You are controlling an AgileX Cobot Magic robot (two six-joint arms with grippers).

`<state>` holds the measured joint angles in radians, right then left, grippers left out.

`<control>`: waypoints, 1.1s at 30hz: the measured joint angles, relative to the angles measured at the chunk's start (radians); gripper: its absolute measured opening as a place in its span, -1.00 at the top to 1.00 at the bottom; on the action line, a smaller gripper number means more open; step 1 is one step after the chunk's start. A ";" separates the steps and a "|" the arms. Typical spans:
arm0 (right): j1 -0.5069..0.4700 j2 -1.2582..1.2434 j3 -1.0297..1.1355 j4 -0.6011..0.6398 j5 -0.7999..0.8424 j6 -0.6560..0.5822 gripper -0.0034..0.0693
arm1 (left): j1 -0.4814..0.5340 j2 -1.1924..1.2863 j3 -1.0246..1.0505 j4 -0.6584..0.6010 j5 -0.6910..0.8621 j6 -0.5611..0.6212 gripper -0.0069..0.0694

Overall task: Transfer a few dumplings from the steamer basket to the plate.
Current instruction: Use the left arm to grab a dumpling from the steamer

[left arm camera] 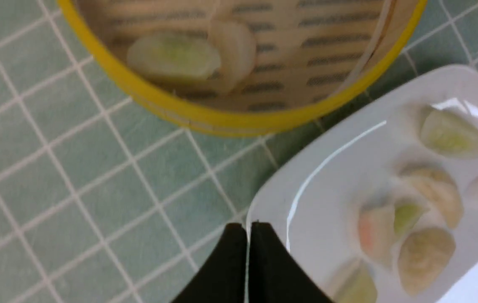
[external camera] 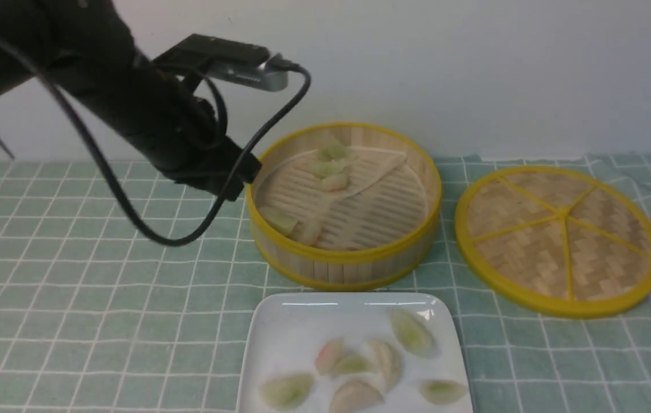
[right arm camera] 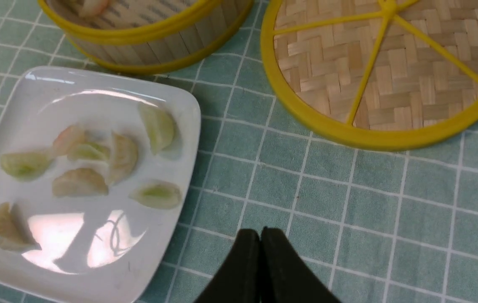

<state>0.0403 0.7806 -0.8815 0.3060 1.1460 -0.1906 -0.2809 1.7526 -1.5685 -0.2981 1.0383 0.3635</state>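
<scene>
The steamer basket (external camera: 343, 255) stands mid-table with several dumplings inside: three at the back (external camera: 325, 168) and a green one (external camera: 279, 219) with a pale one (external camera: 309, 231) at the front left. The plate (external camera: 302, 321) lies just in front of it and holds several dumplings (external camera: 411, 331). My left gripper (left arm camera: 247, 225) is shut and empty. It hovers over the plate's corner (left arm camera: 327, 168) near the basket rim (left arm camera: 205, 120). In the front view its arm (external camera: 147, 115) is left of the basket. My right gripper (right arm camera: 260, 230) is shut and empty, above the cloth beside the plate (right arm camera: 95, 105).
The flat woven lid (external camera: 559, 238) with yellow spokes lies right of the basket; it also shows in the right wrist view (right arm camera: 390, 75). A green checked cloth (external camera: 73, 275) covers the table. A white wall stands behind. A black cable (external camera: 130, 212) hangs from the left arm.
</scene>
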 joint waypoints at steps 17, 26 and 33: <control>0.000 0.000 0.000 0.048 0.000 0.000 0.94 | -0.049 0.398 -0.240 0.049 -0.166 0.097 -0.27; 0.000 0.000 0.000 0.048 0.000 0.000 0.94 | -0.055 0.469 -0.241 0.096 -0.199 0.112 -0.60; 0.000 0.000 0.000 0.049 0.000 0.000 0.94 | -0.079 0.483 -0.250 0.182 -0.199 0.112 -0.57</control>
<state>0.0403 0.7806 -0.8815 0.3555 1.1460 -0.1906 -0.3599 2.2356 -1.8180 -0.1158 0.8393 0.4750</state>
